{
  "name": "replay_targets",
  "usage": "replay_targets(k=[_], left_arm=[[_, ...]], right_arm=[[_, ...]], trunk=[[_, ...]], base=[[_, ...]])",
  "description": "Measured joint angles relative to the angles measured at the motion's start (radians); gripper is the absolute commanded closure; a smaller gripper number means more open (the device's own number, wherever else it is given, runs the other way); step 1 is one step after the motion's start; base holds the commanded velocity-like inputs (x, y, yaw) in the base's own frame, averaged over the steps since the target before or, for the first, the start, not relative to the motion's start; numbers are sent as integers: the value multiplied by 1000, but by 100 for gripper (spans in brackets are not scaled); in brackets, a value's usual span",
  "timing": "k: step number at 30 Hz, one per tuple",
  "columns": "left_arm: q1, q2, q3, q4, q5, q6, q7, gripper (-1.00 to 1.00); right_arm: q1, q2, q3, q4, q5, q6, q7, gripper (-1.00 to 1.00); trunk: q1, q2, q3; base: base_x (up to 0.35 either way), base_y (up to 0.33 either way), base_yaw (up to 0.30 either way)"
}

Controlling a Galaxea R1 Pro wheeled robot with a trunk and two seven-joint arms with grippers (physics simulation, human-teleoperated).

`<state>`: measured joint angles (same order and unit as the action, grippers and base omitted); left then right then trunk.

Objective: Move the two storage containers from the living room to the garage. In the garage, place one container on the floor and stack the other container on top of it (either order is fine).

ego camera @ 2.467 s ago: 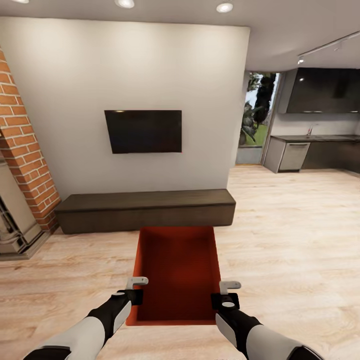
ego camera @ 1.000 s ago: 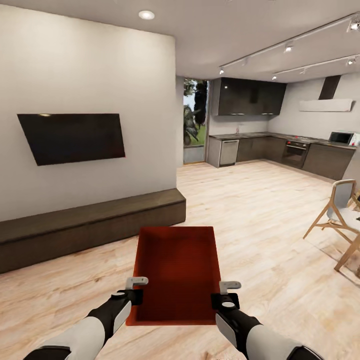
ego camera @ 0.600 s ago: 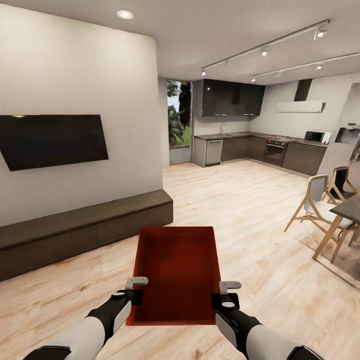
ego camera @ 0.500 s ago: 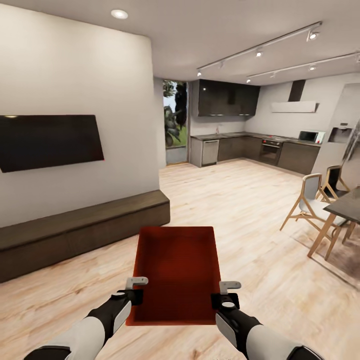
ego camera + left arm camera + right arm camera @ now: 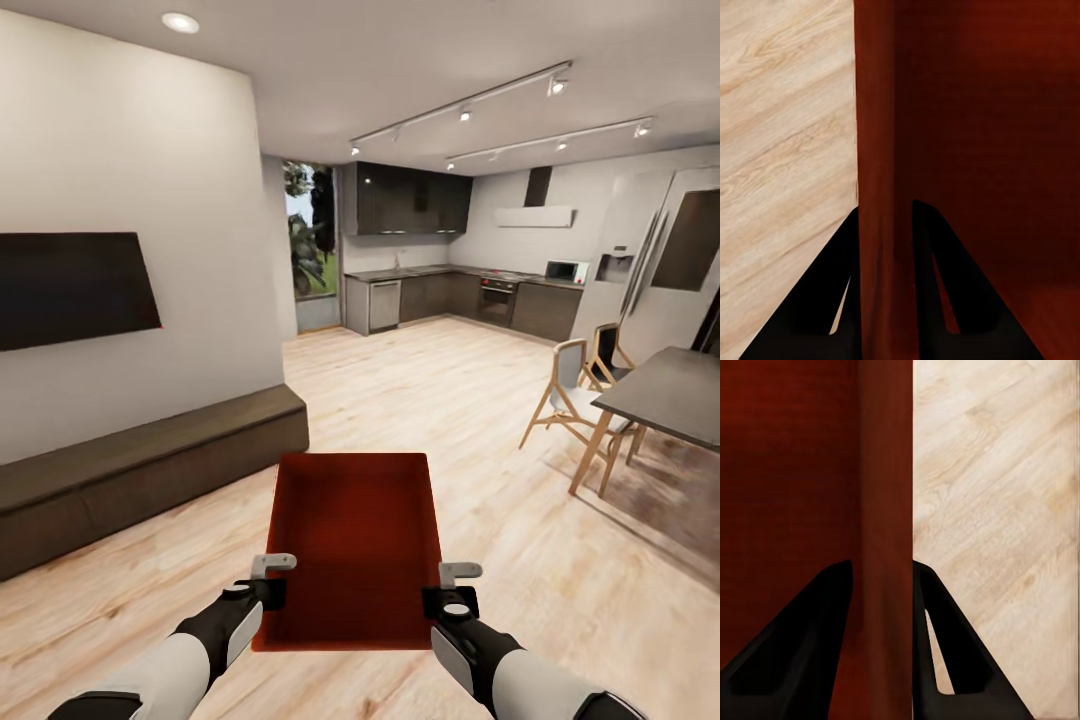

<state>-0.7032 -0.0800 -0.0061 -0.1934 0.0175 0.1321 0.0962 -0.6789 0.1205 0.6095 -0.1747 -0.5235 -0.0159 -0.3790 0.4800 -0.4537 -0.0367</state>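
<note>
One bin (image 5: 355, 545) is in the air right now, an orange-red open-top box carried level out in front of the robot over the light wood floor (image 5: 520, 540), with the kitchen (image 5: 450, 290) ahead and a dining table (image 5: 670, 395) with chairs off to the right. The left pincer (image 5: 268, 580) is clamped on the left long wall near the robot's end, one finger inside and one outside, and the right pincer (image 5: 452, 588) is doing the same on the right wall. Honestly it looks like a stiff, light plastic thing: the walls stay straight under the pinch and the far end doesn't sag. The walls look smooth though, so I'd guess they could slip if the two arms drift apart or tip it. Taking hold of both long walls seems like the sane choice, since it balances the load.
</note>
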Motion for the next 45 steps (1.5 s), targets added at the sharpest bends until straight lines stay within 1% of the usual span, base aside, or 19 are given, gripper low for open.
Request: replay_targets(k=[22, 34, 45], left_arm=[[0, 0, 0, 0, 0, 0, 0, 100], [0, 1, -1, 0, 0, 0, 0, 100], [0, 0, 0, 0, 0, 0, 0, 100]], right_arm=[[0, 0, 0, 0, 0, 0, 1, 100], [0, 1, -1, 2, 1, -1, 0, 100], [-1, 0, 0, 1, 1, 0, 0, 100]], trunk=[[0, 0, 8], [0, 0, 9], [0, 0, 9]], base=[[0, 0, -249], [0, 0, -48], [0, 0, -210]])
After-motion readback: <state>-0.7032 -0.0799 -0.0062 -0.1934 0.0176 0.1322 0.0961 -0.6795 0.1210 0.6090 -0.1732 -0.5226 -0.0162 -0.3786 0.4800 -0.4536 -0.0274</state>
